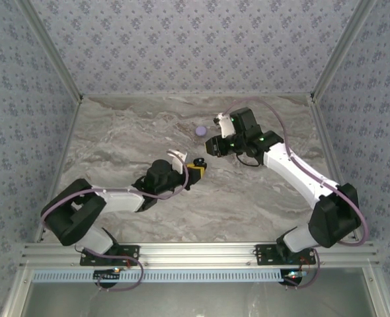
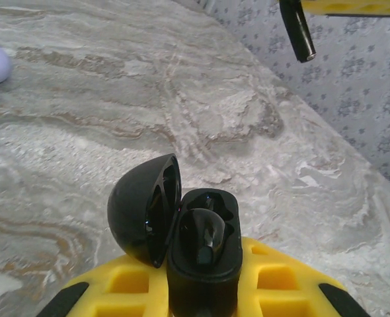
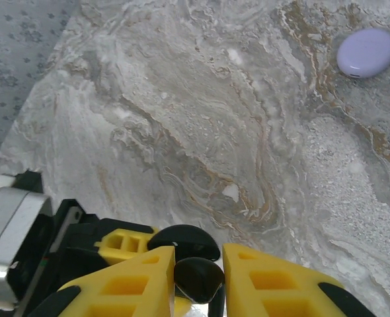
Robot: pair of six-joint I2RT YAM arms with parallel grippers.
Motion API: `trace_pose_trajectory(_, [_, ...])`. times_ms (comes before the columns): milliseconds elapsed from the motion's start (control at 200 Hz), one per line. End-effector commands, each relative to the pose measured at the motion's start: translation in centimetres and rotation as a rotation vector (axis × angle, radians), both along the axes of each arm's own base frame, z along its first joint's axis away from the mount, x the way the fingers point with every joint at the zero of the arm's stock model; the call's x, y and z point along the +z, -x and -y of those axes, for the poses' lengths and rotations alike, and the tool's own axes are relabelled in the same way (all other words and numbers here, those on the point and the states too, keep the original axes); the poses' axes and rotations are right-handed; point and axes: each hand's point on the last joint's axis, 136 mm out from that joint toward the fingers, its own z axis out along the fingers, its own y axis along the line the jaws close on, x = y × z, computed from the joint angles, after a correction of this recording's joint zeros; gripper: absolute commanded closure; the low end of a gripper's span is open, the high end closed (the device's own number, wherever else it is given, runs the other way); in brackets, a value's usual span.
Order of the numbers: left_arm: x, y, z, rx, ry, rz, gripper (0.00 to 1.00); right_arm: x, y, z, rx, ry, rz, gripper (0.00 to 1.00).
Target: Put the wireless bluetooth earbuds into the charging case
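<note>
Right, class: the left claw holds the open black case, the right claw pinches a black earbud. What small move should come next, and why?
Probably ease the right claw toward the black case until the black earbud sits over a free well. The left claw grips the case with its lid swung open, and the earbud hangs apart from it.
</note>
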Motion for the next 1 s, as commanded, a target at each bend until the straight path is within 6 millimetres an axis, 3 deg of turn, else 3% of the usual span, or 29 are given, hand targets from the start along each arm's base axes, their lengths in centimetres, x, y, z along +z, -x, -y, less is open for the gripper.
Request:
trace_pose_trajectory(0, [4.5, -0.1, 1.7, -0.051, 0.140, 0.084, 0.93, 2.1, 0.6, -0.6, 0.025, -0.063, 0.045, 0.75])
trace_pose_trajectory(50, [4.9, 0.0, 1.9, -0.058, 0.151, 0.093, 0.93, 1.1, 1.2, -0.4, 0.029, -0.058, 0.026, 0.75])
trace_pose_trajectory(305, [7.2, 0.2, 2.7, -0.093, 0.199, 0.153, 0.93, 2.8, 2.2, -0.6, 0.064, -0.111, 0.061, 0.75])
trace_pose_trajectory(994, [9.2, 0.3, 3.4, -0.112, 0.238, 0.160, 0.93, 3.3, 2.6, -0.3, 0.067, -0.115, 0.083, 0.75])
